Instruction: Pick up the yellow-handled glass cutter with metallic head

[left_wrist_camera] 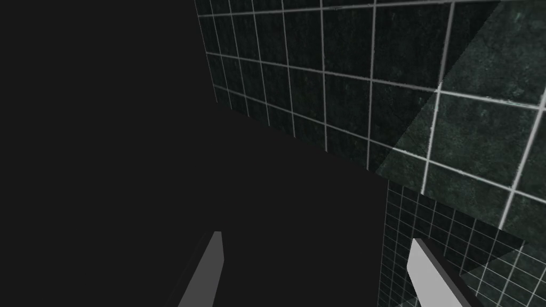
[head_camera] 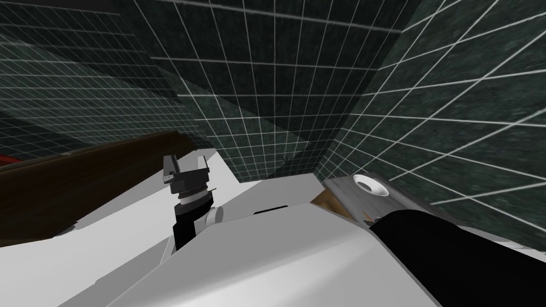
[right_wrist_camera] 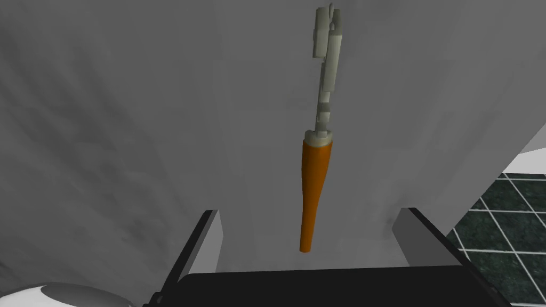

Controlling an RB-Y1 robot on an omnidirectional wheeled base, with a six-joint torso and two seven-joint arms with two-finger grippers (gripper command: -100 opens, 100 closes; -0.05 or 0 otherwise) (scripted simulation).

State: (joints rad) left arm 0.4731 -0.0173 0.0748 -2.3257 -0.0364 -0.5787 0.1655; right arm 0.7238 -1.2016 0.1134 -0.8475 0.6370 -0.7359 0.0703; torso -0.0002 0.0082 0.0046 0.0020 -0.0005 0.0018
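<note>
Glass cutter (right_wrist_camera: 318, 139): orange handle (right_wrist_camera: 313, 186), pale head (right_wrist_camera: 328, 58), flat on grey surface (right_wrist_camera: 133, 133).
Right gripper (right_wrist_camera: 309, 213): fingers wide, astride the handle's butt end.
Handling: likely light, stiff, slick; pinch mid-handle.

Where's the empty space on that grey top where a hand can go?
The grey top is bare on both sides of the glass cutter and past its pale head. The right pincer is open, a finger either side of the orange handle. Tighter near the white round thing and the edge by the dark tiles.

Dark-boxed left tool (head_camera: 186, 164), grey blades
</note>
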